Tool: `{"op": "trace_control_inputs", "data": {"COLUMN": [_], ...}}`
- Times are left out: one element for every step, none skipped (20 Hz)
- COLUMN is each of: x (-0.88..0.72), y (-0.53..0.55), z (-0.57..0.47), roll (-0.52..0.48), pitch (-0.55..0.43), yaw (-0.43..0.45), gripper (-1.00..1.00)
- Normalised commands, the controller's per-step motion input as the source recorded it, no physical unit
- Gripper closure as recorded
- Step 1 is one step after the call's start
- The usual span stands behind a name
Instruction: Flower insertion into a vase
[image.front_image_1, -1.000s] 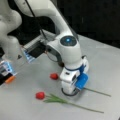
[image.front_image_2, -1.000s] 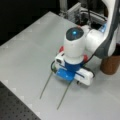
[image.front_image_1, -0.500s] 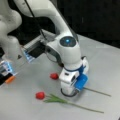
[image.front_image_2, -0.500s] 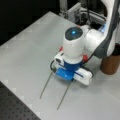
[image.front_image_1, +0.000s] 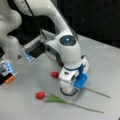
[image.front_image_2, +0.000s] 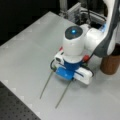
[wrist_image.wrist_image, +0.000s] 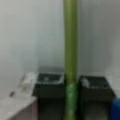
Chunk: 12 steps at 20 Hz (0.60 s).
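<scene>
Two flowers lie mid-counter; gripper is down on one green stem, pads apparently pinching it. Squeeze squarely, lift level.

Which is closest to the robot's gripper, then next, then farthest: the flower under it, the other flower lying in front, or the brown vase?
1. Flower stem, right between the gripper fingers.
2. The other flower, on the table toward a front view's bottom.
3. Vase, farthest, at a front view's right.
</scene>
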Motion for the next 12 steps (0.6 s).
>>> {"op": "trace_control_inputs", "data": {"x": [-0.18,-0.19,-0.21,-0.23,-0.25,-0.27,-0.29,-0.31,-0.34,-0.37,-0.37,-0.38], "y": [-0.03,-0.05,-0.07,-0.10,-0.13,-0.15,-0.16,-0.17,-0.18,-0.18,-0.17,-0.16], "z": [0.30,0.32,0.34,0.35,0.36,0.37,0.38,0.39,0.41,0.44,0.41,0.40], "roll": [0.008,0.008,0.008,0.012,0.015,0.016,0.010,0.001,0.001,0.003,0.001,0.005], "pitch": [0.130,0.128,0.122,0.105,0.088,0.062,0.041,0.028,0.016,0.001,-0.009,-0.029], "yaw": [-0.085,-0.081,-0.075,-0.064,-0.058,-0.056,-0.060,-0.064,-0.067,-0.072,-0.067,-0.070], "gripper": [1.00,1.00,1.00,1.00,1.00,1.00,1.00,1.00,1.00,1.00,1.00,1.00]}}
